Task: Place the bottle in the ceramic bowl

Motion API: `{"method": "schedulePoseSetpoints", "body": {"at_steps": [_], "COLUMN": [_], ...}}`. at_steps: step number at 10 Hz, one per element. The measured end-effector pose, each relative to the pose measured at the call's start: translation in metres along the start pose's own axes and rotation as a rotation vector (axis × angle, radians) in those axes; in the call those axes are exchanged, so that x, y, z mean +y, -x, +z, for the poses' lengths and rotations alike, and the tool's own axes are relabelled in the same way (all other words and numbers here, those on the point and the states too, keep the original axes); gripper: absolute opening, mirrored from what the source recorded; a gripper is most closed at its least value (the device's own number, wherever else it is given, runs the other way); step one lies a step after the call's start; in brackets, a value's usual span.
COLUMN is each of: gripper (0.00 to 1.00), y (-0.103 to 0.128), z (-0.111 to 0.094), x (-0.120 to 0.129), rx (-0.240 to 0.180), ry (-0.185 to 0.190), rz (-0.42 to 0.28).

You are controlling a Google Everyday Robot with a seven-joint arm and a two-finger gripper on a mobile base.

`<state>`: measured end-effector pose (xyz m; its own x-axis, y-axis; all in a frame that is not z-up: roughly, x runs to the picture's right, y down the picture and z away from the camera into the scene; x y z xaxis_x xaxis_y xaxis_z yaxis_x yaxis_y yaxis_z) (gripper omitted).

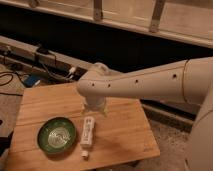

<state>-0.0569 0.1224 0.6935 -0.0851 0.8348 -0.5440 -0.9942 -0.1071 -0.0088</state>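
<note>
The small white bottle [88, 133] lies flat on the wooden table [125, 132], cap toward the front edge, just right of the green ceramic bowl [57, 134]. The bowl is empty, with a pale shiny centre. My gripper [94, 109] hangs from the white arm's wrist directly above the bottle's far end, well above the tabletop. The wrist hides most of it. Bottle and bowl do not touch.
Cables and a blue item [31, 80] lie on the floor left of the table. A dark ledge with a rail [45, 55] runs behind it. My white arm [150, 85] spans from the right over the table's back.
</note>
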Motion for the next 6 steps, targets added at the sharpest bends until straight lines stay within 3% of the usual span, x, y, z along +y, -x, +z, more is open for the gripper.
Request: {"method": "schedulePoseSetpoints", "body": {"at_steps": [3, 6], "gripper": [0.65, 0.65], "y": [-0.011, -0.014], "z": [0.022, 0.042], "x": [0.017, 0.026], "rx": [0.016, 0.044], "ry": [0.0, -0.009], "rz": [-0.085, -0.126]}}
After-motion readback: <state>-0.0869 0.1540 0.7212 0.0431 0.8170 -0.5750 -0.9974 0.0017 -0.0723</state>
